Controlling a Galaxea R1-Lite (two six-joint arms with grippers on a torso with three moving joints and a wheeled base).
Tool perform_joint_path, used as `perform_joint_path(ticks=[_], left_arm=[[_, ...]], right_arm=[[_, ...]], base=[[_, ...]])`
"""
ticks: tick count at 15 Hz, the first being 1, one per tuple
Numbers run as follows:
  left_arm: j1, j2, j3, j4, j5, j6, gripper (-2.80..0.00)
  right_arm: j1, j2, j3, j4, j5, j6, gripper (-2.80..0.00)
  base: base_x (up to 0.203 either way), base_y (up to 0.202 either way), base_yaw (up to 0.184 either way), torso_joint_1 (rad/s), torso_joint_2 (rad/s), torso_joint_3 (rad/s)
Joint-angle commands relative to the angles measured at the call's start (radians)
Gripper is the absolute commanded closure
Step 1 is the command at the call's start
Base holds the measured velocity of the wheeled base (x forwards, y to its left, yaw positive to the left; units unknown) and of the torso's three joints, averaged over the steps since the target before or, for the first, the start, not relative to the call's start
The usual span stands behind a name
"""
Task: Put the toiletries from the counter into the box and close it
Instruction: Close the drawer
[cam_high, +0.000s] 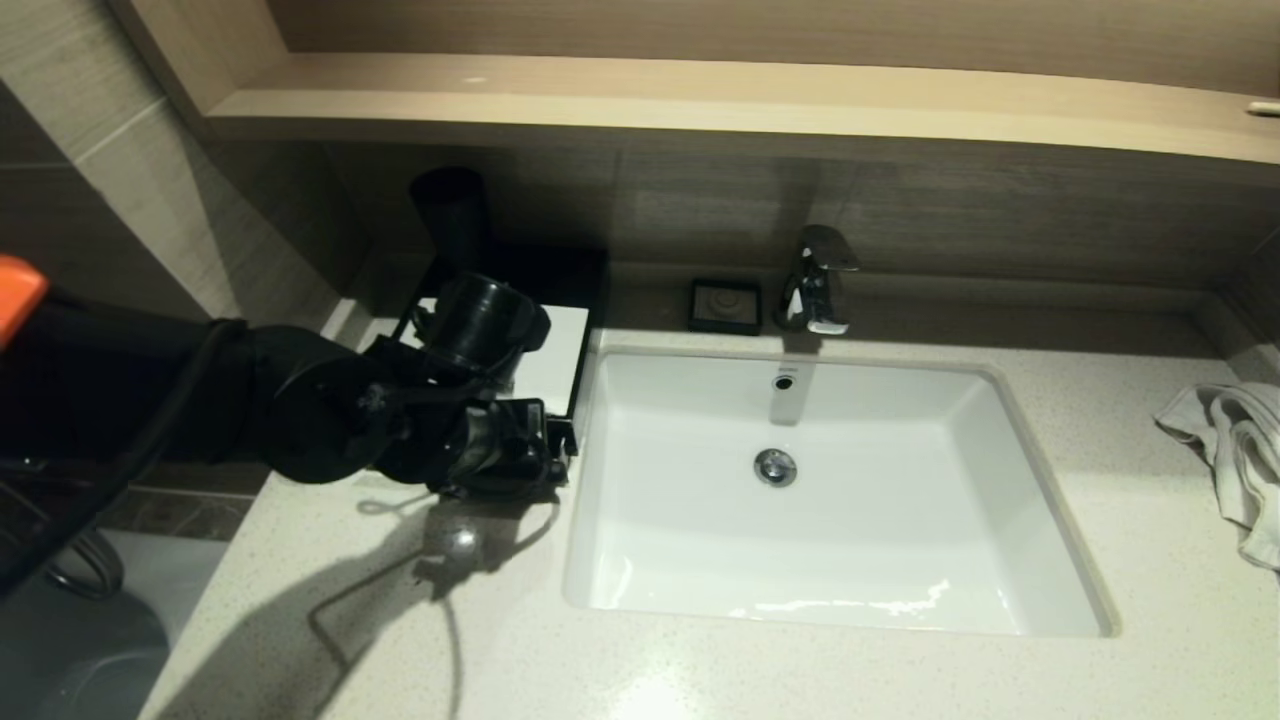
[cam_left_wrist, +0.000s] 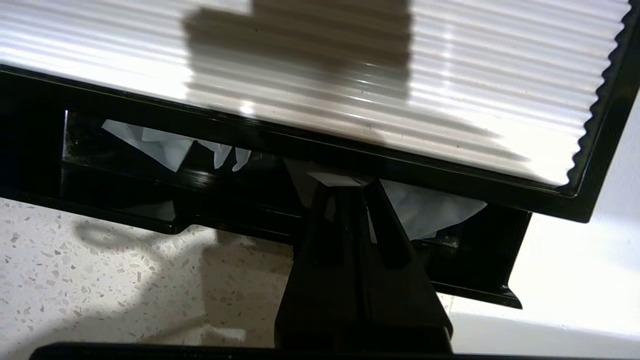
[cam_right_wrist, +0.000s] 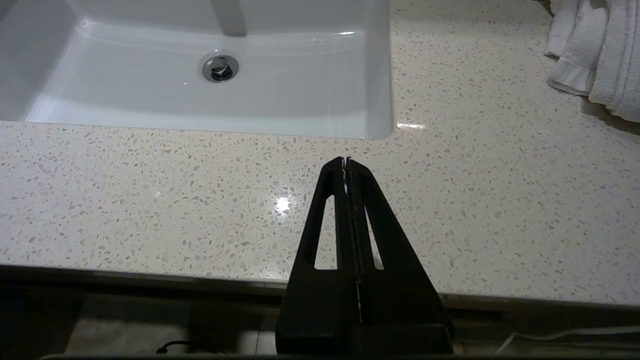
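Note:
The box (cam_high: 552, 352), black with a ribbed white top panel (cam_left_wrist: 350, 75), stands on the counter (cam_high: 700, 670) left of the basin. Its drawer (cam_left_wrist: 125, 200) is pulled out a little, and white sachets (cam_left_wrist: 430, 210) of the toiletries lie inside, with more (cam_left_wrist: 165, 145) further along. My left gripper (cam_left_wrist: 345, 184) is shut, its tips at the drawer opening against a white sachet; in the head view the left gripper (cam_high: 556, 445) is at the box's front corner. My right gripper (cam_right_wrist: 346, 160) is shut, empty, above the counter's front edge.
The white basin (cam_high: 830, 500) fills the middle of the counter, with a chrome faucet (cam_high: 818, 280) and a small black soap dish (cam_high: 725, 305) behind it. A white towel (cam_high: 1235, 450) lies at the far right. A dark cup (cam_high: 450, 215) stands behind the box.

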Motion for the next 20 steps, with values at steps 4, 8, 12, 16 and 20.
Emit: perform_joint_path(ticks=[4, 8, 12, 16, 20], left_arm=[[-0.001, 0.008, 0.0, -0.02, 0.01, -0.002, 0.0], [-0.001, 0.011, 0.0, -0.044, 0.023, -0.004, 0.0], [-0.001, 0.01, 0.002, -0.065, 0.029, -0.005, 0.0], [-0.005, -0.038, 0.014, -0.053, 0.028, -0.008, 0.0], [-0.016, -0.085, 0.016, -0.043, 0.029, -0.008, 0.0]], right_arm=[[0.0, 0.0, 0.0, 0.0, -0.001, -0.001, 0.0], [-0.001, 0.0, 0.0, 0.0, 0.001, -0.001, 0.0], [0.0, 0.0, 0.0, 0.0, 0.001, -0.001, 0.0], [-0.001, 0.0, 0.0, 0.0, 0.001, -0.001, 0.0], [0.0, 0.0, 0.0, 0.0, 0.001, -0.001, 0.0]], base=[[0.0, 0.0, 0.0, 0.0, 0.0, 0.0], [0.0, 0.0, 0.0, 0.0, 0.0, 0.0], [0.0, 0.0, 0.0, 0.0, 0.0, 0.0], [0.0, 0.0, 0.0, 0.0, 0.0, 0.0], [0.0, 0.0, 0.0, 0.0, 0.0, 0.0]])
